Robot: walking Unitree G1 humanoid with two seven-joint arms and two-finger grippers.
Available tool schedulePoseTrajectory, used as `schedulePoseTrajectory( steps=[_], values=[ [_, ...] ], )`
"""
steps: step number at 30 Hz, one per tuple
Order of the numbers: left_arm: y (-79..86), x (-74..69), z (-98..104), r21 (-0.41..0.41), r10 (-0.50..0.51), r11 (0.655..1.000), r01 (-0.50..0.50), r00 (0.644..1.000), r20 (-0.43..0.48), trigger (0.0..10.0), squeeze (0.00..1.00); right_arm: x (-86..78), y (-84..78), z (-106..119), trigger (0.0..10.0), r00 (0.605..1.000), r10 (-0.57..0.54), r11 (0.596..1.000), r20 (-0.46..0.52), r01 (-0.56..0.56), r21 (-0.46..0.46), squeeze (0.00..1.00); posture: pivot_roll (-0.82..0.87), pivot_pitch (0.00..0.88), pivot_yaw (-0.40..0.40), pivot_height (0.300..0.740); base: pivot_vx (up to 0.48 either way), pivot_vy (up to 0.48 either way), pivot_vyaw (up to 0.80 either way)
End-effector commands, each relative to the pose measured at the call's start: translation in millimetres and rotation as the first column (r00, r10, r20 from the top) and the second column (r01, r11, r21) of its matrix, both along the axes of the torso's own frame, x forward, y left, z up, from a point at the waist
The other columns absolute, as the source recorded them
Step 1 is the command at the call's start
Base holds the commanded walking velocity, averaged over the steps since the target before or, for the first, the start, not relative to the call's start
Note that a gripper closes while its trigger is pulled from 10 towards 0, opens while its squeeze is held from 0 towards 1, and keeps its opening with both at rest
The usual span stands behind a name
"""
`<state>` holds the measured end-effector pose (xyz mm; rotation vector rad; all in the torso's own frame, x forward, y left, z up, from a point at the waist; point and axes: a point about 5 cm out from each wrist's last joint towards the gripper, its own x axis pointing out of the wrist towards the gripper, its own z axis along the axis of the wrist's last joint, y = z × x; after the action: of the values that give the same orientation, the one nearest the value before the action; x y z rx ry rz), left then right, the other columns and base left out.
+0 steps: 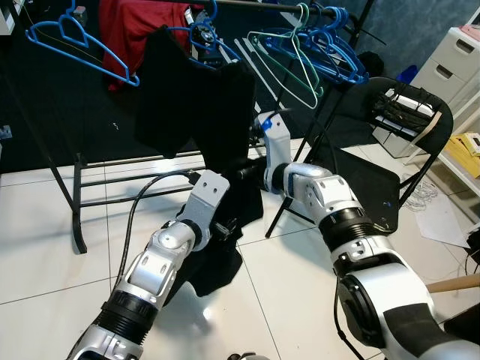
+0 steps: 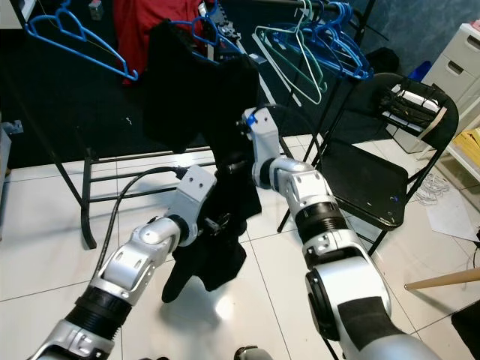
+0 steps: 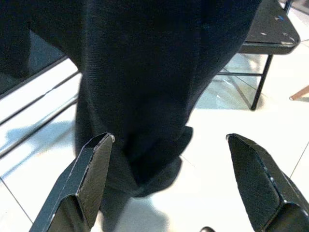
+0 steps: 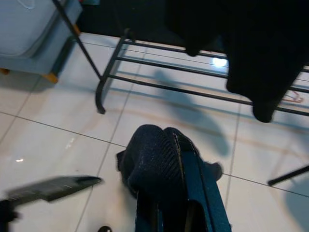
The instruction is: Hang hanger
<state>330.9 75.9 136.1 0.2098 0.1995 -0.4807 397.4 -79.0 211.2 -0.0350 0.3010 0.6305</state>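
Note:
A black garment [image 1: 196,101] hangs on a blue hanger [image 1: 204,33] from the dark rack rail [image 1: 255,4], and its lower end is above the floor [image 2: 206,266]. My left gripper [image 3: 169,159] is open just in front of the garment's lower part, with the cloth between and beyond its fingers [image 3: 91,174]. My right gripper [image 2: 231,166] reaches into the garment at mid height. In the right wrist view its fingers are closed on black knit cloth [image 4: 149,164].
More hangers are on the rail: a blue hanger [image 1: 75,37] at left, pale green ones [image 1: 289,64] and blue ones [image 1: 334,45] at right. A red garment [image 1: 135,30] hangs behind. A black folding chair [image 1: 379,176] stands right, white drawers [image 1: 457,67] beyond.

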Motion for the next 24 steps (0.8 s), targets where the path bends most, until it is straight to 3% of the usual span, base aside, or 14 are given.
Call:
schedulePoseTrajectory(
  steps=[1, 3, 13, 17, 21, 24],
  values=[
    [-9.1, -0.4, -6, -0.018, 0.002, 1.000, -0.002, 1.000, -0.016, 10.0, 0.00, 1.5, -1.5, 7, 0.0, 1.000, -0.001, 0.999, 0.016, 0.001, 0.034, 0.00, -0.17, 0.155, -0.176, 0.740, 0.000, 0.000, 0.00],
    [-15.7, 1.6, -6, -0.053, 0.010, 0.999, -0.011, 1.000, -0.026, 10.0, 0.00, 1.4, 0.2, 8, 0.0, 1.000, 0.001, 0.999, 0.017, -0.002, 0.041, 0.00, -0.18, 0.152, -0.175, 0.740, 0.000, 0.000, 0.00],
    [-26.4, 7.2, -1, -0.068, 0.067, 0.995, -0.070, 0.997, -0.044, 10.0, 0.00, 4.6, 4.6, 8, 0.0, 1.000, -0.019, 0.998, 0.017, 0.017, 0.065, 0.00, -0.18, 0.149, -0.170, 0.740, 0.000, 0.000, 0.00],
    [-25.1, 12.7, 4, -0.125, 0.161, 0.978, -0.165, 0.986, -0.048, 10.0, 0.00, 3.5, 10.9, 8, 0.0, 1.000, -0.013, 0.997, 0.016, 0.012, 0.073, 0.00, -0.18, 0.148, -0.169, 0.740, 0.000, 0.000, 0.00],
    [-27.1, 13.9, 7, -0.170, 0.171, 0.969, -0.179, 0.983, -0.063, 10.0, 0.00, 3.0, 13.7, 8, 0.0, 1.000, -0.010, 0.997, 0.014, 0.008, 0.076, 0.00, -0.18, 0.154, -0.170, 0.740, 0.000, 0.000, 0.00],
    [-33.6, 12.3, 9, -0.196, 0.104, 0.974, -0.117, 0.992, -0.075, 10.0, 0.00, 3.0, 15.6, 7, 0.0, 1.000, -0.008, 0.997, 0.014, 0.007, 0.074, 0.00, -0.18, 0.159, -0.170, 0.740, 0.000, 0.000, 0.00]
  ],
)
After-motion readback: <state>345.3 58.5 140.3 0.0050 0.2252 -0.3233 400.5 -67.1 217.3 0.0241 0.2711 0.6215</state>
